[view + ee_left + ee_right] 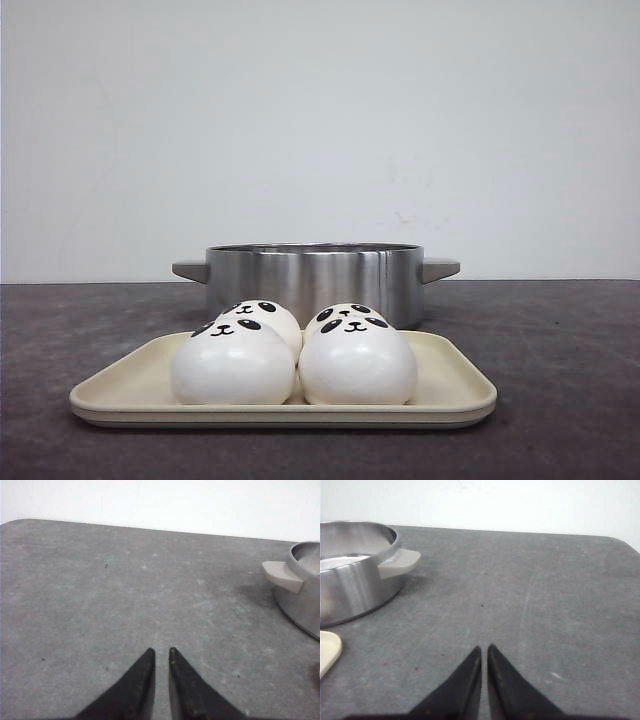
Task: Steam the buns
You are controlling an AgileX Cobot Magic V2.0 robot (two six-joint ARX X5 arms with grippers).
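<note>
Several white panda-faced buns sit close together on a cream tray [455,385] near the table's front: a front left bun [232,362], a front right bun [357,362], and two behind them [262,316] [345,314]. A steel pot [315,280] with grey handles stands behind the tray. Neither gripper shows in the front view. My left gripper [160,651] is shut and empty over bare table, with the pot [302,587] off to one side. My right gripper [484,647] is shut and empty over bare table, with the pot [352,570] and a tray corner [327,652] to its side.
The table [560,360] is dark grey and speckled, with a white wall behind it. The pot's handles [190,270] [440,269] stick out to both sides.
</note>
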